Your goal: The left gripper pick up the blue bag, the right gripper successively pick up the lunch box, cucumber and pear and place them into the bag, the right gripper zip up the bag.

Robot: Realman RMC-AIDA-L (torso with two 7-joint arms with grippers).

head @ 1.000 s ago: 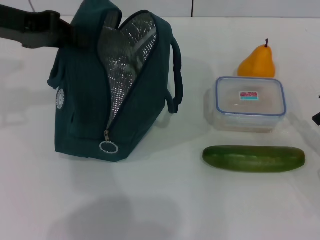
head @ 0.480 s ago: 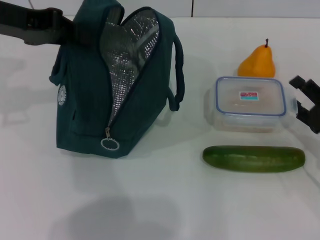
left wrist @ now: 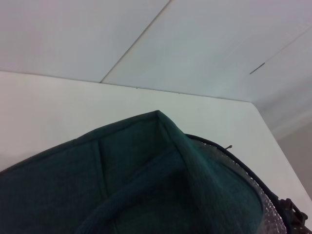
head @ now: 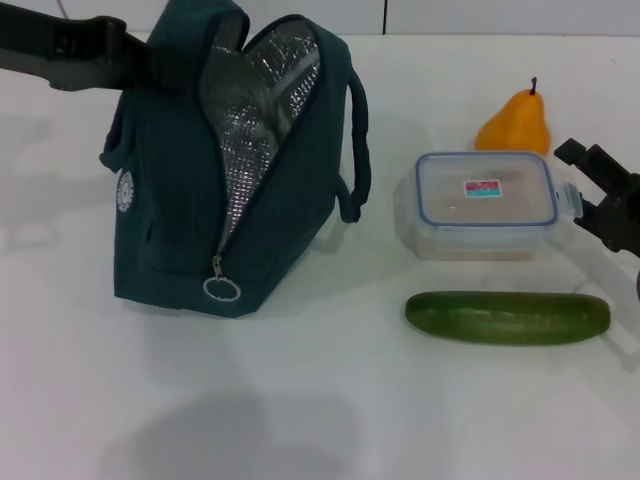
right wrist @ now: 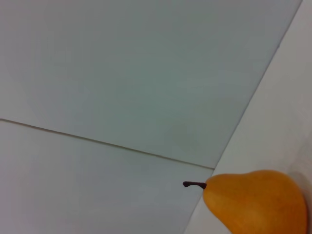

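The blue bag [head: 170, 180] stands on the white table [head: 300, 400], unzipped, with its silver lining showing. My left gripper [head: 150, 62] holds it by the top; the bag's top fills the lower part of the left wrist view [left wrist: 136, 185]. The clear lunch box [head: 485, 205] with a blue-rimmed lid sits right of the bag. My right gripper [head: 585, 185] is at the box's right end, fingers apart and touching it. The green cucumber [head: 507, 317] lies in front of the box. The orange pear [head: 515, 125] stands behind it and shows in the right wrist view [right wrist: 256, 202].
The bag's zip pull ring [head: 220, 290] hangs low on its front. A strap loop [head: 355, 150] hangs on the bag's right side, facing the lunch box. The table's far edge meets a pale wall [head: 450, 15].
My right gripper has come in from the right edge to the lunch box's right end. The box has shifted a little to the left. The bag and left arm barely moved.
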